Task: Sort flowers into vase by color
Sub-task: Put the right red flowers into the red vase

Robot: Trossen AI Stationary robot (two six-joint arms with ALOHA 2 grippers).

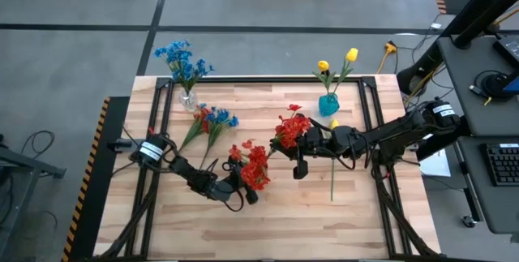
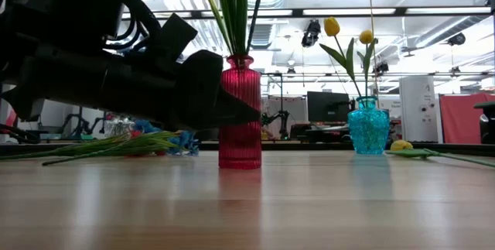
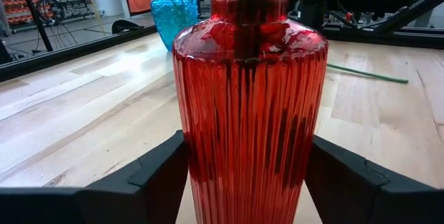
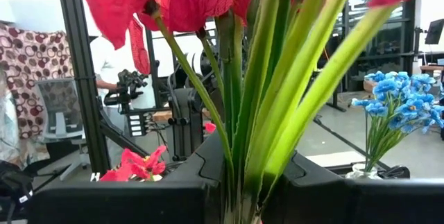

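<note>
A ribbed red glass vase [image 3: 246, 113] stands upright on the table with red flowers [image 1: 256, 167] in it. My left gripper [image 3: 246, 175] is part open around its body. To the right, my right gripper [image 4: 246, 182] is shut on a bunch of red flowers [image 1: 290, 127] and holds them up off the table. More blue flowers [image 1: 212, 119] and one yellow flower [image 1: 332, 165] lie flat on the tabletop. My left gripper pinches the red vase's lower body [image 3: 194, 168] between its two fingers [image 3: 156, 175], coming in level from the table's left. The vase stays upright with its base on the table. My right gripper pinches several green stems [image 4: 243, 148] of the red bunch, below the flower heads. The bunch is lifted clear of the table.
A teal vase [image 1: 328, 104] with two yellow tulips stands at the far edge, right of centre. A clear vase [image 1: 188, 100] with blue flowers stands at the far left. The near half of the wooden table [image 1: 268, 225] is bare board.
</note>
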